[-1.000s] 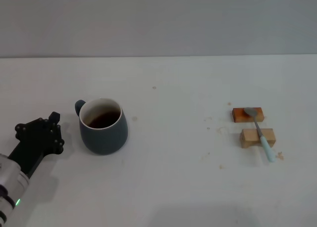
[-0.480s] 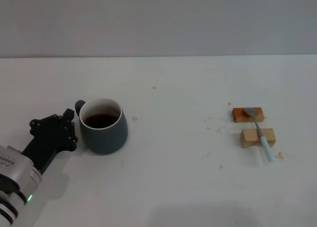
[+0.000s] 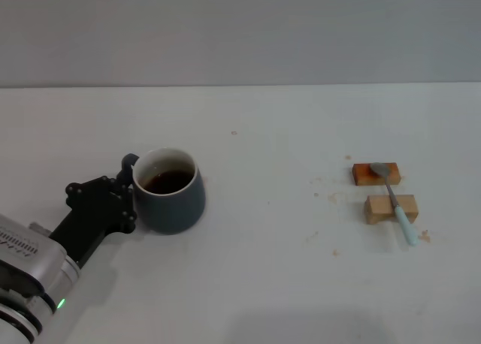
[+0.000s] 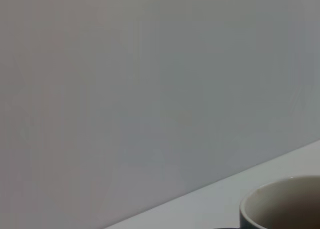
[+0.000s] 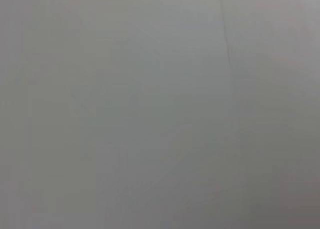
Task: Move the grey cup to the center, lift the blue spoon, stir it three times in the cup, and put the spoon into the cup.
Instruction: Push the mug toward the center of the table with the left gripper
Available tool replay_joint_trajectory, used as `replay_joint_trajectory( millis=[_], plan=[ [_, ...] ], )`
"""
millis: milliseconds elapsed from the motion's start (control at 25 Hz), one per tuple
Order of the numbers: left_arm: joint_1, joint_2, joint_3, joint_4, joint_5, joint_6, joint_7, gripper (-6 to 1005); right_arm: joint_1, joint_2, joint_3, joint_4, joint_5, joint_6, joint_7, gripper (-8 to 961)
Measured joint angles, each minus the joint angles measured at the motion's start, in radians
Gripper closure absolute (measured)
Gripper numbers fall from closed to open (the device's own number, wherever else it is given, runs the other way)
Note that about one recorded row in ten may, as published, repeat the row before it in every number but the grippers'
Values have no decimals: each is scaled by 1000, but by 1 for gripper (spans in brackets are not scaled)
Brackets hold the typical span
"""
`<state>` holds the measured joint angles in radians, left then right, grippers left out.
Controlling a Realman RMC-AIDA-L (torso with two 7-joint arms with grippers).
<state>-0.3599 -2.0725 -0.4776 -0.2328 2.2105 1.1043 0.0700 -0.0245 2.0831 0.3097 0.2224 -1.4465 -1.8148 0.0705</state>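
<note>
The white worktop (image 3: pixel 248 284) runs back to a straight far edge where it meets a plain grey wall (image 3: pixel 240 28), and a broad bare stretch of it lies between the cup on the left and the spoon on the right. There is one grey cup (image 3: pixel 170 202), one blue spoon (image 3: pixel 394 200) and two wooden blocks. The cup stands upright at the left of the worktop, well apart from the spoon; it is rounded and dark blue-grey, with a white inner wall, a dark liquid low inside and a loop handle (image 3: pixel 128 164) turned to the left and back. In the left wrist view only part of its rim (image 4: pixel 280 201) shows, against the worktop. The left hand (image 3: pixel 113 205), black and at the end of a silver-white arm (image 3: pixel 30 269), sits right against the cup's left side by the handle; whether its fingers are apart or together cannot be told from here. The spoon has a silver bowl and neck and a pale blue handle; it lies across both blocks, its bowl on the far, darker block (image 3: pixel 376 173) and its handle over the near, paler block (image 3: pixel 391 208), the handle's end sticking out over the worktop. A few crumbs (image 3: pixel 334 197) lie around the blocks. The right hand is out of sight.
</note>
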Motion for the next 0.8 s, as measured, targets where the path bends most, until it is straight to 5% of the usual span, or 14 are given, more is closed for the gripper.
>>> replay_joint_trajectory(
  millis=[800],
  plan=[
    [-20,-6,111,-72,0,2,-3,1001,2,0,-5,0,0,0,0,178]
  ],
)
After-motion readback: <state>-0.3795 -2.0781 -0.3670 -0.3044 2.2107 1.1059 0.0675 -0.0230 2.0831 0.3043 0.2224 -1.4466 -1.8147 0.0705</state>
